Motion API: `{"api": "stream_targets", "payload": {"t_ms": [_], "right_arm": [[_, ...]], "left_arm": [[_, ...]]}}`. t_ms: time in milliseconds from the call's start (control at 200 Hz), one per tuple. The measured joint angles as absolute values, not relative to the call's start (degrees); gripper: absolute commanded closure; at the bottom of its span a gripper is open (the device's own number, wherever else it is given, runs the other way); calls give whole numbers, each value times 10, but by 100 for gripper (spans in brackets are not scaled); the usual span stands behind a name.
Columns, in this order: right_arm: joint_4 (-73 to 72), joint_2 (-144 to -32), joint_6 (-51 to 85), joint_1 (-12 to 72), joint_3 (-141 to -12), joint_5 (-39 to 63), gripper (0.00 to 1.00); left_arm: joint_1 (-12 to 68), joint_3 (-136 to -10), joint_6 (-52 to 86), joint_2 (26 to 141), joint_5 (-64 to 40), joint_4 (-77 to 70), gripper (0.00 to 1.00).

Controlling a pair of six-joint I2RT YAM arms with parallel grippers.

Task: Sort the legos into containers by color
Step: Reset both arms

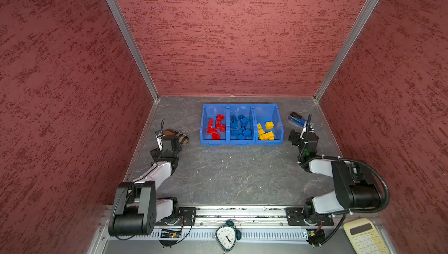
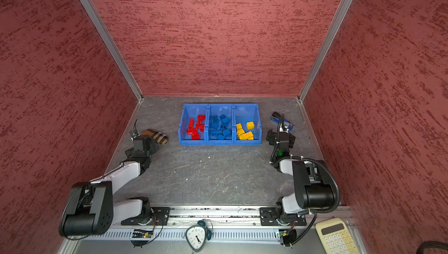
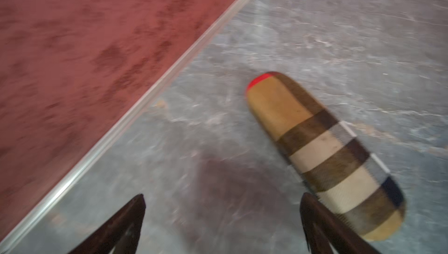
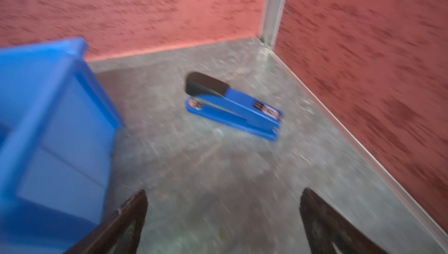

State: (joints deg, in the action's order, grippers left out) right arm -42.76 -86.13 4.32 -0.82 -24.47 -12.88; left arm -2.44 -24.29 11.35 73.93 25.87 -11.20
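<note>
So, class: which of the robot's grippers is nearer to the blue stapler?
Right. The right gripper hangs open just short of the stapler; the left gripper is across the table, beyond the containers, by the plaid case.

Robot lab booth, red walls, mounting rail

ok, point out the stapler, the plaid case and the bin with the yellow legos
stapler (image 4: 240, 108), right wrist view, blue body.
plaid case (image 3: 322, 153), left wrist view, middle stripes.
bin with the yellow legos (image 1: 268, 142), in a top view, front wall.
</note>
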Motion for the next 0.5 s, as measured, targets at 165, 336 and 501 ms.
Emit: {"api": "stream_targets", "payload": {"t_ms": [165, 336, 501], "right_arm": [[-571, -869, 43, -53, -172, -46, 1], [-640, -890, 43, -58, -117, -8, 1], [-646, -889, 42, -54, -153, -4, 1]], "left_arm": [[-23, -222, 73, 785, 153, -311, 1], [-1, -191, 25, 879, 81, -469, 1], [-5, -205, 18, 884, 64, -496, 1]]}}
